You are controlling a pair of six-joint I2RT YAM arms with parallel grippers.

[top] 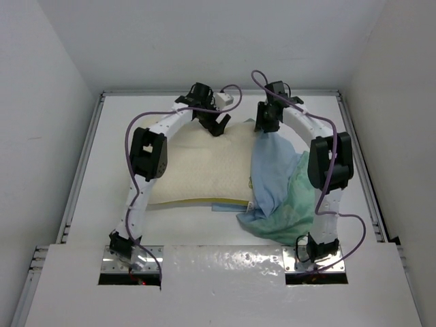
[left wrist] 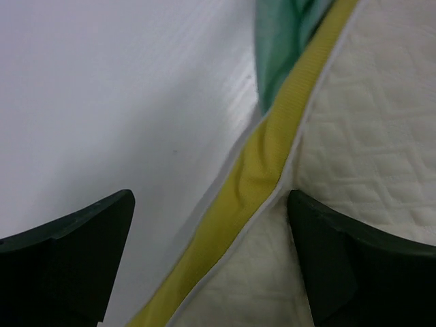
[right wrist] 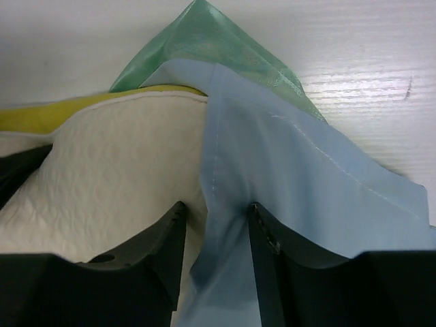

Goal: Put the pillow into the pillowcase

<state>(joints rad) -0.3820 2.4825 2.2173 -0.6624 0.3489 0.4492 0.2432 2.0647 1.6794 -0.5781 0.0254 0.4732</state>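
Note:
The cream-white pillow [top: 197, 167] lies flat mid-table, its yellow edge band [top: 204, 202] at the near side. The sea-green pillowcase [top: 286, 211], light blue inner side showing, is bunched over the pillow's right end. My left gripper [top: 218, 126] is open at the pillow's far edge; in the left wrist view it [left wrist: 211, 218] straddles the yellow band [left wrist: 259, 177], with the pillow [left wrist: 368, 136] on the right and green cloth [left wrist: 279, 41] beyond. My right gripper [top: 266, 126] is closing on the pillowcase's blue edge [right wrist: 293, 170] beside the pillow's far right corner [right wrist: 116, 157].
The white table [top: 109, 163] is boxed in by white walls at the left, right and back, with metal rails [top: 82, 170] along its sides. Purple cables loop from both arms. The arm bases stand at the near edge.

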